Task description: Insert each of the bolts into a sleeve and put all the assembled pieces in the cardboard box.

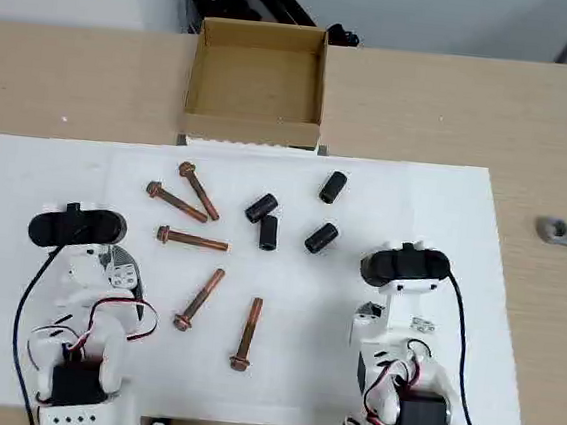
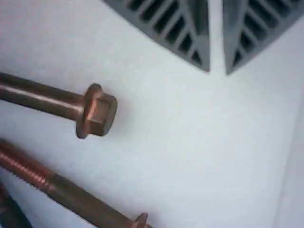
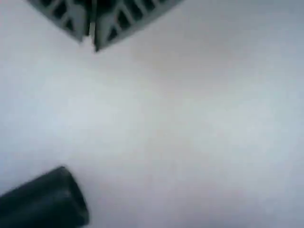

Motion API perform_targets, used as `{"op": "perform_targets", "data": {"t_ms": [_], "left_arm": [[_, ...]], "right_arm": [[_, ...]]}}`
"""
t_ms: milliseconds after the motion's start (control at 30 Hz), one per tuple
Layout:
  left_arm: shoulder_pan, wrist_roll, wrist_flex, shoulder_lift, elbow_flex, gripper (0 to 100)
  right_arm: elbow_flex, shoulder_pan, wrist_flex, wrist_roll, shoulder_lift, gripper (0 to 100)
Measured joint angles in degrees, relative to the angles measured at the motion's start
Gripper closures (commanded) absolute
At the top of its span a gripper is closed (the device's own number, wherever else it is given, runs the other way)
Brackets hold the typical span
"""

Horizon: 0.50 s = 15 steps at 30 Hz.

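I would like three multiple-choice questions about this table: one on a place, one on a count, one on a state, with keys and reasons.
1. Where is the cardboard box relative to the white sheet?
A. on its middle
B. just past its far edge
C. at its near edge

2. How many bolts lie on the sheet?
A. three
B. five
C. seven

3. The box is:
A. empty
B. full of bolts
C. closed by a lid

Key: 1 B, it stands beyond the far edge; 2 B, five copper shafts show; 3 A, its bare floor shows.
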Motion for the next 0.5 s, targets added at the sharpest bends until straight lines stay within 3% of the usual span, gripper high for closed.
{"op": "perform_targets", "data": {"t_ms": [367, 500], "left_arm": [[0.0, 0.0, 0.0, 0.0, 0.0, 99], [0.0, 0.0, 0.0, 0.0, 0.0, 99]], "right_arm": [[0.0, -0.62, 1.32, 0.0, 0.0, 98.7], [0.26, -0.62, -2.64, 0.0, 0.0, 98.7]]}}
